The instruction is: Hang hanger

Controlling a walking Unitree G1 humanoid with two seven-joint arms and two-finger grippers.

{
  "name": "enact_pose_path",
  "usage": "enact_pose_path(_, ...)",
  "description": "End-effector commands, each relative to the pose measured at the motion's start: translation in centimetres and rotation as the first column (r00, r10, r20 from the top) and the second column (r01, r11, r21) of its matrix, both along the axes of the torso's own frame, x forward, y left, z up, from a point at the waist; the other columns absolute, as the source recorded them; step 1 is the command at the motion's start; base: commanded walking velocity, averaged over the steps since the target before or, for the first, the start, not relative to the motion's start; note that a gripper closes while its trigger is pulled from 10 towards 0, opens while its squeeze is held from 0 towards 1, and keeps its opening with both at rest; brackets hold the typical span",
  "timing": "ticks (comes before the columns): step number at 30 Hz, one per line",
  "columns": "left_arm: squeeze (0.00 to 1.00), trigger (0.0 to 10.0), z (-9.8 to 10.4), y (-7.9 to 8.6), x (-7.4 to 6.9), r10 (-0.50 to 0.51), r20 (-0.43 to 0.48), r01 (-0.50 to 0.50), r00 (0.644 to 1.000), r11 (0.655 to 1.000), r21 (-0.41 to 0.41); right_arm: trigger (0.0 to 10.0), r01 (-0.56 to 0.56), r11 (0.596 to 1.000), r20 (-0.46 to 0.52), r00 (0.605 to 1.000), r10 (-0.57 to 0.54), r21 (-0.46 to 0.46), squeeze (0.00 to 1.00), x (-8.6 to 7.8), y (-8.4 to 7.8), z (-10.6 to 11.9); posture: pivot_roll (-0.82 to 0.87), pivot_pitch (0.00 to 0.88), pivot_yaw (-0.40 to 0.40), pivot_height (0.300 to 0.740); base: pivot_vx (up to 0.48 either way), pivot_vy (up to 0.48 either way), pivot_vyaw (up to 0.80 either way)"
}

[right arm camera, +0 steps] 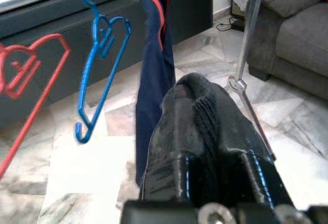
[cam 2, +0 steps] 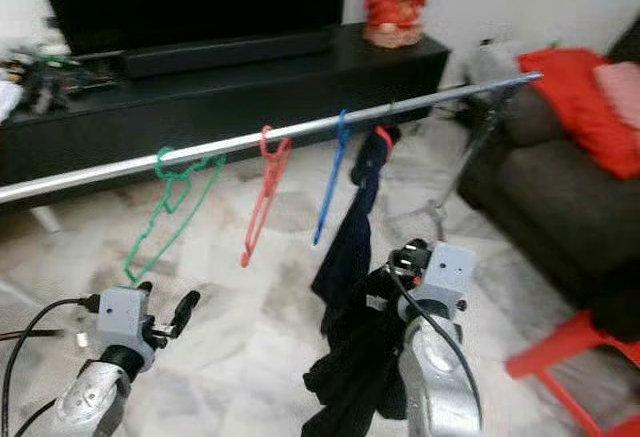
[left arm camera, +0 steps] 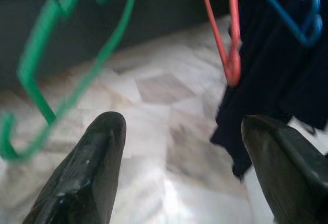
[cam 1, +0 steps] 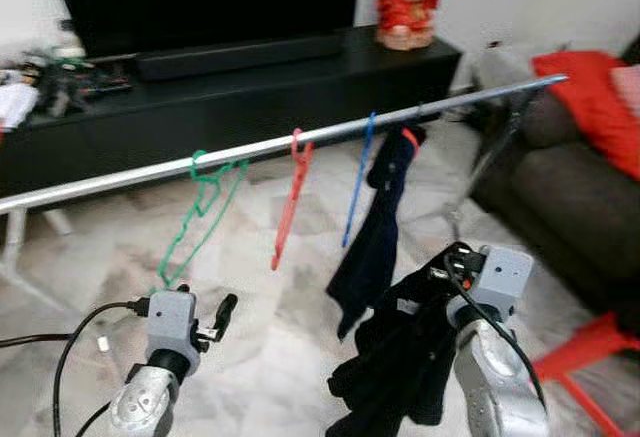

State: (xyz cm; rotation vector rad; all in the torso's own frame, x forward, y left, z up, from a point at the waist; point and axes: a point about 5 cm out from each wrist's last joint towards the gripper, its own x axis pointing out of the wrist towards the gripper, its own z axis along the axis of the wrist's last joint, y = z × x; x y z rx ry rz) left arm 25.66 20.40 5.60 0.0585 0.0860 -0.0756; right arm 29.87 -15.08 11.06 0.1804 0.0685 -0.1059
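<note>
Below the silver rail (cam 1: 250, 149), on its near side, the right gripper (cam 1: 440, 282) was clamped on a bundle of black cloth (cam 1: 400, 357), which draped down past the wrist; in the right wrist view the fingers (right arm camera: 179, 131) were pinched tight on the knit fabric. Whether a hanger sat inside that bundle could not be told. The left gripper (cam 1: 222, 312) waited lower and nearer to the rail, fingers spread wide and holding nothing, as the left wrist view showed.

On the rail hung three bare hangers: one green hanger (cam 1: 200, 207), one red hanger (cam 1: 292, 197) and one blue hanger (cam 1: 358, 182), spaced apart in that order. Just beyond the blue one hung a single dark navy garment (cam 1: 380, 227) on a dark hook (cam 1: 409, 138), so four hooks rode the rail in all.

To do the step well, it seemed wise to lift the bundle above the rail first, then bring it down into a free stretch of rail, keeping clear of the navy garment so nothing was knocked off. The grip probably needed to stay firm until the load's weight rested on the rail.
</note>
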Motion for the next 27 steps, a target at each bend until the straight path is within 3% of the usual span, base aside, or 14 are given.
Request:
enact_pose_path(1,0.0,10.0,0.0,-0.7,0.0,-0.022,-0.001,0.022,1.0,1.0,-0.019,10.0,0.02,1.0,0.024,1.0,-0.02,-0.013,0.0,0.0,-0.7,0.6,0.03,0.127,-0.009,0.74,0.0,0.0,-0.77)
enact_pose_path(20,0.0,10.0,1.1,-1.9,0.4,-0.07,0.034,0.071,0.997,0.997,-0.029,10.0,0.025,1.0,0.027,0.999,-0.025,-0.018,0.0,-0.1,-0.8,0.4,0.03,0.134,-0.011,0.74,0.0,0.0,-0.75)
enact_pose_path(23,0.0,10.0,1.7,-2.1,0.8,-0.052,0.066,0.055,0.996,0.998,-0.04,10.0,0.025,0.999,0.038,0.999,-0.023,-0.045,0.0,-0.2,-0.9,0.4,0.03,0.131,-0.012,0.74,0.0,0.0,0.0)
enact_pose_path(27,0.0,10.0,2.7,-1.2,1.4,0.063,0.106,-0.052,0.992,0.994,-0.101,10.0,0.01,0.999,0.02,1.0,-0.009,-0.046,0.0,-0.2,-1.0,-0.1,0.03,0.132,-0.012,0.74,0.0,0.0,0.0)
